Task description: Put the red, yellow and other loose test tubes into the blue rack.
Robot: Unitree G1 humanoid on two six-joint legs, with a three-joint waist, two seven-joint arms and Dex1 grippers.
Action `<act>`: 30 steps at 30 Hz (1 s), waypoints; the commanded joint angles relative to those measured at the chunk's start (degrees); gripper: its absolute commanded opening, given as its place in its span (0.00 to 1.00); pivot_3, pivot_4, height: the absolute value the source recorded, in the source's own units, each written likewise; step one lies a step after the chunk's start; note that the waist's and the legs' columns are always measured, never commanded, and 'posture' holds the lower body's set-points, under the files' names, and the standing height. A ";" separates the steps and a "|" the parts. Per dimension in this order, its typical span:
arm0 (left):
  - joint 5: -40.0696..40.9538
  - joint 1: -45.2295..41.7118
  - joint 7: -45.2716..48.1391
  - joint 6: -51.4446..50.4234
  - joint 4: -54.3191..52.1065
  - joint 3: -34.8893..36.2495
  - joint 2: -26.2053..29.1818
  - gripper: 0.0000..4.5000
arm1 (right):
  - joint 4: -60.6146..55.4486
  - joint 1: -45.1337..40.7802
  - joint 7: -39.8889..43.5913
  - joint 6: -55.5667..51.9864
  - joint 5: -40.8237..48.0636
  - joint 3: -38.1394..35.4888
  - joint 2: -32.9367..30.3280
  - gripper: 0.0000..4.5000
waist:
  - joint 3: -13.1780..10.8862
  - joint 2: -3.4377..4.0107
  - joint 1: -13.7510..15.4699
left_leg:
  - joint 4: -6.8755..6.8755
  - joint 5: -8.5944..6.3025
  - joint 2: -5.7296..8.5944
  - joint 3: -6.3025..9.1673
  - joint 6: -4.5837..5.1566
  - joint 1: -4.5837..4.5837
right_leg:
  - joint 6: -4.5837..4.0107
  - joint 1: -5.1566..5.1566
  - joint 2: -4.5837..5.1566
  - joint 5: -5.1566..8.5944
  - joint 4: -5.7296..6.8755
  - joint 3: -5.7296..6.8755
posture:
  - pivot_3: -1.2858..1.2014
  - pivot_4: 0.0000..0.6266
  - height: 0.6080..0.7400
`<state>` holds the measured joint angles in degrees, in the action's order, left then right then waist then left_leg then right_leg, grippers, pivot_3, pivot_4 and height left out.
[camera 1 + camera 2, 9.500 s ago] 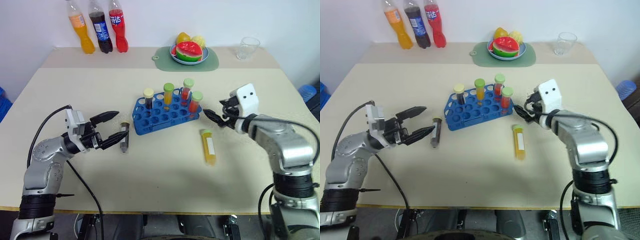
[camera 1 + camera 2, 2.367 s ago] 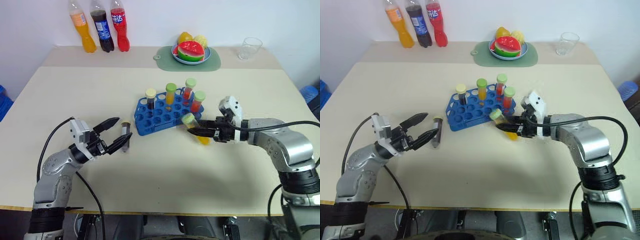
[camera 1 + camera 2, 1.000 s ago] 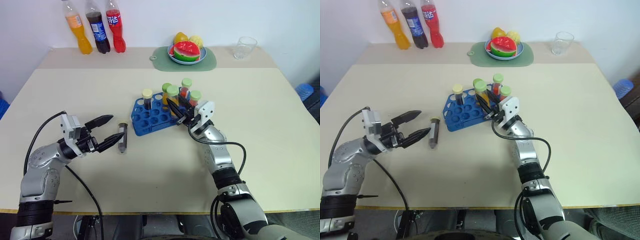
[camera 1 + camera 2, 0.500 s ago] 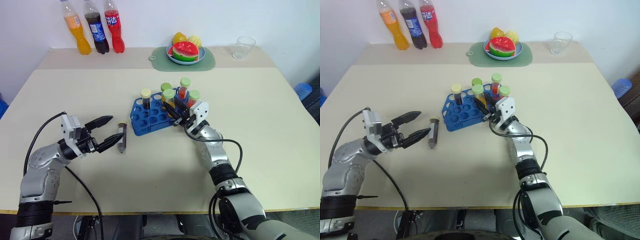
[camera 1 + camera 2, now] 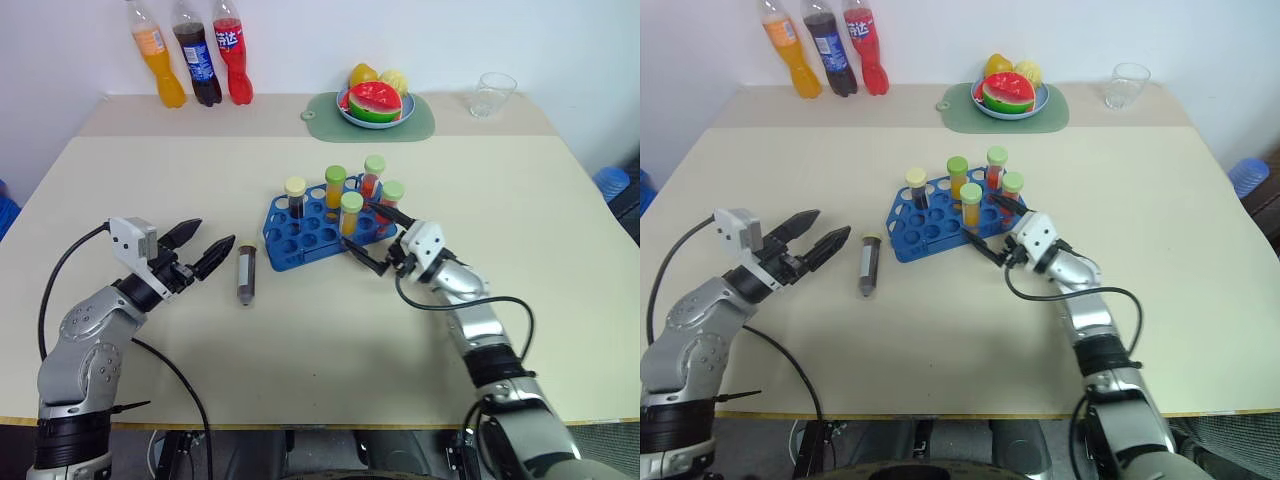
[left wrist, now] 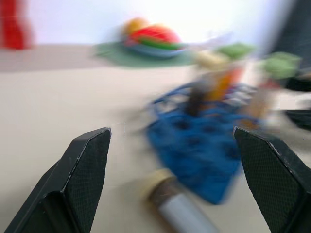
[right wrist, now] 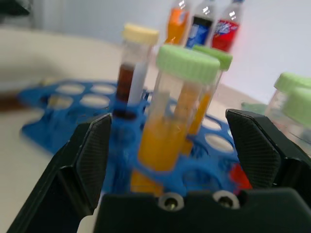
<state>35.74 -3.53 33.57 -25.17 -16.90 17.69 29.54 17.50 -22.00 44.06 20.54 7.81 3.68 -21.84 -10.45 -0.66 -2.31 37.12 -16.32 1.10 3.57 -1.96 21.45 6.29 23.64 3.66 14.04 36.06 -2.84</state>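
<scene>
Right gripper (image 5: 375, 243) gapes, empty, beside the blue rack (image 5: 300, 236).
Yellow tube (image 5: 349, 215) stands racked; left gripper (image 5: 204, 247) spread, brown tube (image 5: 246, 276) at its three o'clock.

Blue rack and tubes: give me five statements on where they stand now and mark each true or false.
1. The yellow tube stands upright in the blue rack. True.
2. The right gripper is shut on the yellow tube. False: its fingers are spread, nothing between them.
3. The dark brown tube lies flat on the table. True.
4. The left gripper holds the dark brown tube. False: it is open, beside that tube, not gripping it.
5. Three tubes stand in the rack. False: five stand there.
</scene>
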 commanded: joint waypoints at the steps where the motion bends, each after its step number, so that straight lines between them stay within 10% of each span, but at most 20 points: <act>1: 5.90 -2.61 -7.51 -8.17 -7.01 4.10 1.31 0.93 | -9.83 4.03 5.08 -5.35 5.13 -3.04 -6.46 0.91 | -0.02 -0.02 0.30 | 0.02 0.00 0.00 0.01 0.00 0.01 | 0.00 -0.01 0.00 0.00 0.00 0.01 | 0.52 0.24 1.00; 11: 25.54 -28.26 -39.00 -65.95 4.40 9.15 1.76 0.93 | -17.03 6.00 11.04 -12.79 10.66 -7.08 -16.08 0.91 | -0.15 -0.24 -0.40 | 0.19 0.00 0.15 0.12 0.01 -0.12 | 0.05 -0.22 -0.18 0.02 0.06 0.09 | 0.52 0.24 1.00; 30: 77.26 -41.94 -93.38 -52.86 36.46 -13.25 5.58 0.93 | -22.82 10.78 12.38 -14.26 12.50 -8.71 -16.60 0.91 | -0.18 -0.30 1.75 | 0.07 0.15 0.17 0.21 -0.32 0.05 | 0.07 0.03 0.12 0.03 0.08 0.03 | 0.52 0.24 1.00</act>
<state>109.86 -43.59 -57.00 -79.93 19.43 4.76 34.97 -2.36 -11.28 55.56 6.32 18.77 -3.50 -37.48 -10.63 -0.96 -0.56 37.19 -16.15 1.28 3.79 -2.31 21.50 6.36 23.67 3.78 14.06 36.14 -2.81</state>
